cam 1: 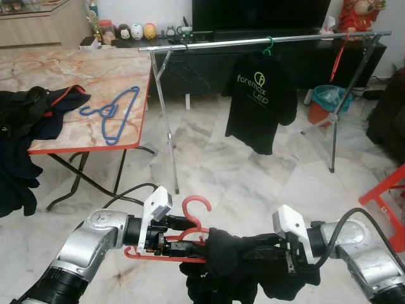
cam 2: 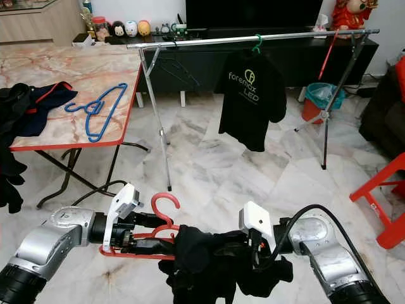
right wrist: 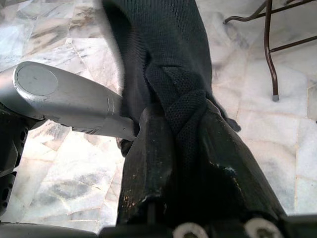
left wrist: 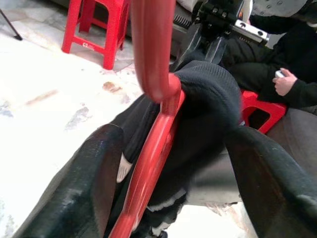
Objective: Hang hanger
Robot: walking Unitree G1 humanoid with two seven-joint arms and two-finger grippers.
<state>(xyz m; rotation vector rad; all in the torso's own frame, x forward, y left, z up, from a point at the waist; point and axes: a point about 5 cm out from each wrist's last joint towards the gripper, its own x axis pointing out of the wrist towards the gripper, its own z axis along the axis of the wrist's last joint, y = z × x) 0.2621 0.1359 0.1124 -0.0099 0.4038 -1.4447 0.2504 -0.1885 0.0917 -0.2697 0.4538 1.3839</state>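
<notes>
Low in front of me, my left gripper (cam 1: 180, 239) is open around a red hanger's neck, hook up. In the left wrist view the red hanger (left wrist: 151, 148) runs between the two fingers (left wrist: 94, 183). A black garment (cam 1: 231, 259) is bunched over the hanger's right shoulder and hangs below it. My right gripper (cam 1: 269, 248) is shut on that garment, and its fingers (right wrist: 148, 163) pinch a fold of the black garment (right wrist: 183, 109). Across the room, the silver clothes rail (cam 1: 209, 42) carries a black T-shirt (cam 1: 259, 95) on a green hanger.
A marble table (cam 1: 76, 73) with a red edge at my left holds a blue hanger (cam 1: 114, 111) and dark clothes (cam 1: 31, 111). A red stool (cam 1: 386, 199) stands at right, a teal-lined bin (cam 1: 329, 98) behind the rail. A seated person's hand (left wrist: 285, 82) is nearby.
</notes>
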